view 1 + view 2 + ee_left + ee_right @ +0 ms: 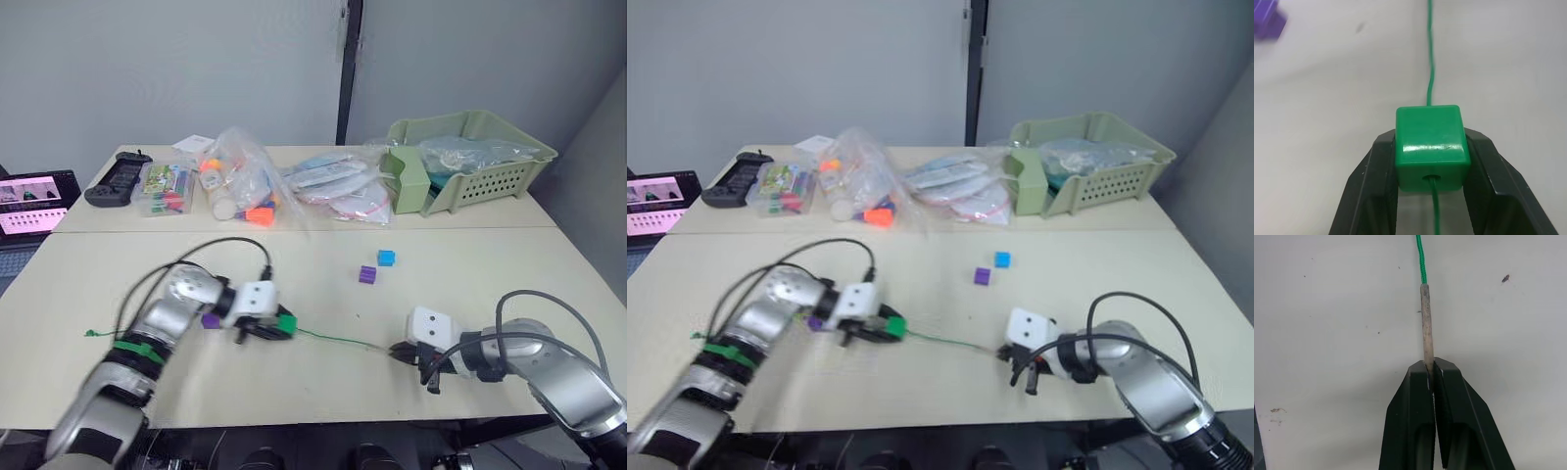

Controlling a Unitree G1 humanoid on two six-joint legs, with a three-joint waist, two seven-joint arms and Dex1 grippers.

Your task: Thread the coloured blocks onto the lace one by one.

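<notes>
Left gripper [1432, 152]: we see its two black fingers pinching a dark green block [1432, 147] from both sides, low over the table [323, 382].
Lace [338, 339]: it runs through the hole of that block and stretches on across the table toward the right arm; a knotted end [91, 333] lies near the table's left edge.
Right gripper [1430, 369]: its fingers are pressed together on the pale stiff tip [1425, 323] of the lace, which sticks out straight ahead of them.
Loose blocks: a purple block [367, 274] and a blue block [386, 258] sit just beside each other mid-table, well apart from both grippers; another purple block [210, 320] lies beside the left wrist.
Far side: we see plastic bags [240, 181], a green basket [509, 181] and a black controller [113, 182].
</notes>
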